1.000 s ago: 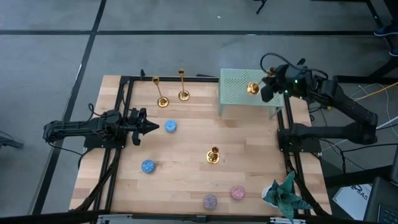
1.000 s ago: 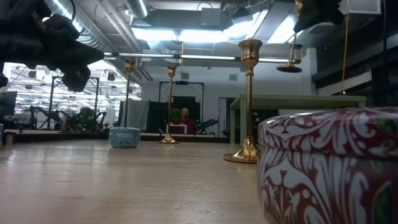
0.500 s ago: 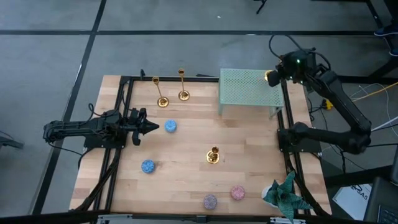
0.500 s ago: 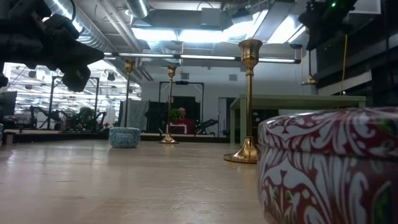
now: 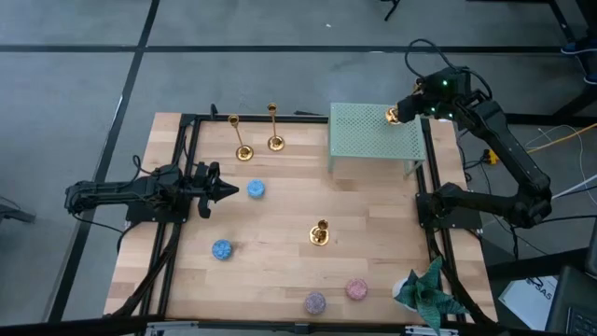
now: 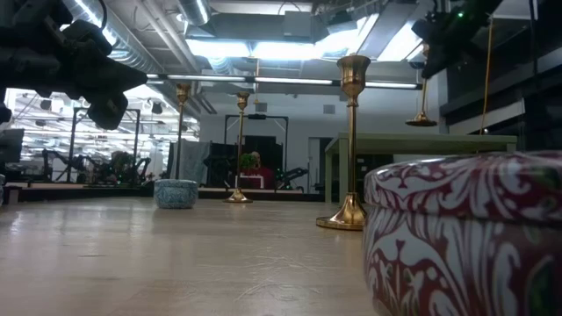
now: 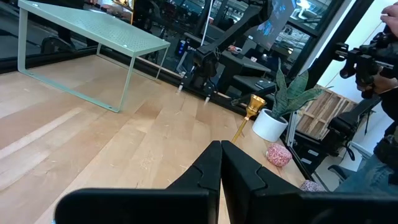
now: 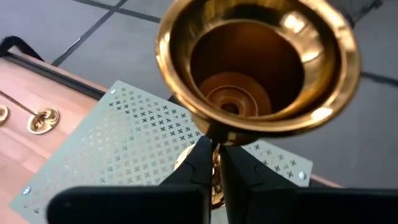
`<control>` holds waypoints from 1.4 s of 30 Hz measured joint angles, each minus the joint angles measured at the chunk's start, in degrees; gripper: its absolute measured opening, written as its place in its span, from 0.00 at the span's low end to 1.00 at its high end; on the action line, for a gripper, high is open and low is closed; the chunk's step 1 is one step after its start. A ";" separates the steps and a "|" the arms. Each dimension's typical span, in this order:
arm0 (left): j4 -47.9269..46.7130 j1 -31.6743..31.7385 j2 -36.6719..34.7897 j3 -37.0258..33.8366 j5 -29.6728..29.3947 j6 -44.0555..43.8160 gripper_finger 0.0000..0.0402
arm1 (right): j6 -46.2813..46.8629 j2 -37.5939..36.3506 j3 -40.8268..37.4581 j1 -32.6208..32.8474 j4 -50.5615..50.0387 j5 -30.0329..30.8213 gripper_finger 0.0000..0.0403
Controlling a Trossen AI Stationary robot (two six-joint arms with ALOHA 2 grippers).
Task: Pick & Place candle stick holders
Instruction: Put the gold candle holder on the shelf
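My right gripper (image 5: 409,110) is shut on a gold candle stick holder (image 6: 422,92) that hangs above the far right corner of the green perforated stand (image 5: 373,140). Two tall candle stick holders (image 5: 243,152) (image 5: 275,142) stand on their round bases at the table's far left. A shorter one (image 5: 320,234) stands on its base mid-table. My left gripper (image 5: 229,190) waits shut and level at the table's left side, touching nothing. My right gripper pinches the holder's thin stem (image 8: 216,144) between its two fingers, just below the top cup (image 8: 258,56). The fingers slant down from the table's right side and lie across the stem. The holder hangs upright, its base (image 6: 421,121) clear of the stand's top.
Small round tins lie about the table: two blue (image 5: 255,189) (image 5: 221,249), a purple one (image 5: 315,301) and a pink one (image 5: 355,288). A potted plant (image 5: 427,289) stands at the near right corner. A black frame edges the table.
My right gripper has carried the holder from over the stand's right part toward the table's far right corner, turning as it went. The holder has stayed upright in the hold and now hangs a little lower.
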 joint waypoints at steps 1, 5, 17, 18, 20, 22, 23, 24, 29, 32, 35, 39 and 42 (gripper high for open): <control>0.00 0.01 0.00 0.01 -0.01 0.00 0.01 | 0.79 -0.10 0.00 0.00 -0.41 0.12 0.04; 0.00 -0.01 0.00 0.02 0.01 0.00 0.01 | 2.69 -0.84 0.00 1.04 -2.17 2.29 0.03; 0.00 -0.01 0.00 0.01 -0.01 0.00 0.01 | 24.53 0.54 0.00 9.67 -7.84 23.17 0.03; 0.00 0.00 0.00 0.01 -0.01 0.00 0.01 | 26.22 0.98 0.00 10.26 -8.36 24.55 0.03; 0.00 0.01 0.00 0.00 -0.01 0.00 0.01 | 29.09 2.01 0.00 11.16 -9.79 26.72 0.03; 0.00 0.01 0.00 0.00 -0.01 0.00 0.01 | 30.86 2.72 -0.01 11.59 -9.97 29.32 0.03; 0.00 0.00 0.00 0.00 -0.01 0.00 0.01 | 31.11 3.00 0.00 11.67 -9.69 30.97 0.03; 0.00 0.01 0.00 0.00 -0.01 0.00 0.01 | 31.18 3.40 0.00 11.66 -9.60 32.66 0.03; 0.00 0.00 0.00 0.01 -0.01 -0.01 0.01 | 31.00 5.82 0.00 11.05 -8.44 35.13 0.03; 0.00 0.01 0.00 0.00 -0.01 0.00 0.01 | 30.15 6.98 0.00 10.03 -8.33 35.15 0.03; 0.00 -0.01 0.00 0.00 -0.01 0.00 0.01 | 29.57 7.47 0.00 9.07 -8.13 36.02 0.03; 0.00 0.00 0.00 0.01 -0.01 0.00 0.01 | 30.40 7.53 0.00 8.96 -8.28 36.20 0.03; 0.00 0.00 0.00 0.00 -0.01 0.00 0.01 | 31.78 7.53 0.00 8.94 -7.85 35.50 0.04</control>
